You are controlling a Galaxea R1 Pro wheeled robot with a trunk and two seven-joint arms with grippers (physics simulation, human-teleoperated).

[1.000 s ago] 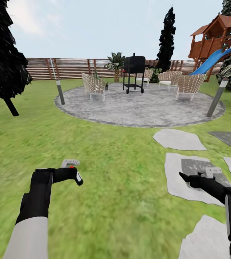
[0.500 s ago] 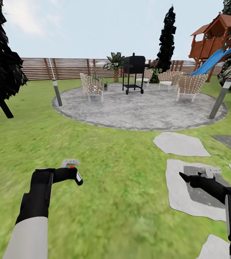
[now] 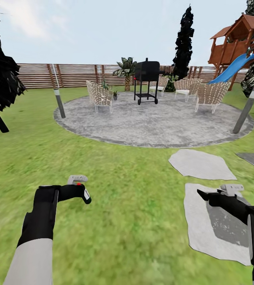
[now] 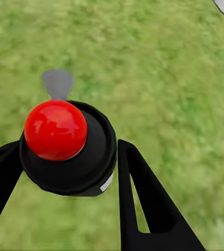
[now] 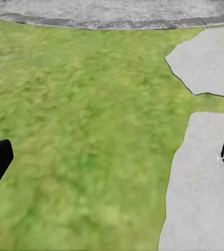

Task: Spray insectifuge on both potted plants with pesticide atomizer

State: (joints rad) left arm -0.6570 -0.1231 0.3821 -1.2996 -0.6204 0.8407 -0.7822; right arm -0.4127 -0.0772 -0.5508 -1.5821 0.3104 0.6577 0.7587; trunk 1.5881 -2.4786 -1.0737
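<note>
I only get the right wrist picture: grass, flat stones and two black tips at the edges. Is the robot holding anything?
Observer: Yes. The left gripper is shut on the atomizer, its red button facing that wrist's camera.
Visitor: What lies ahead of the robot?
Observer: In the head view, a round patio with wicker chairs and a black grill.
Visitor: Any small plants to spray?
Observer: One small potted plant stands by the leftmost chair, too far off to make out its leaves.
</note>
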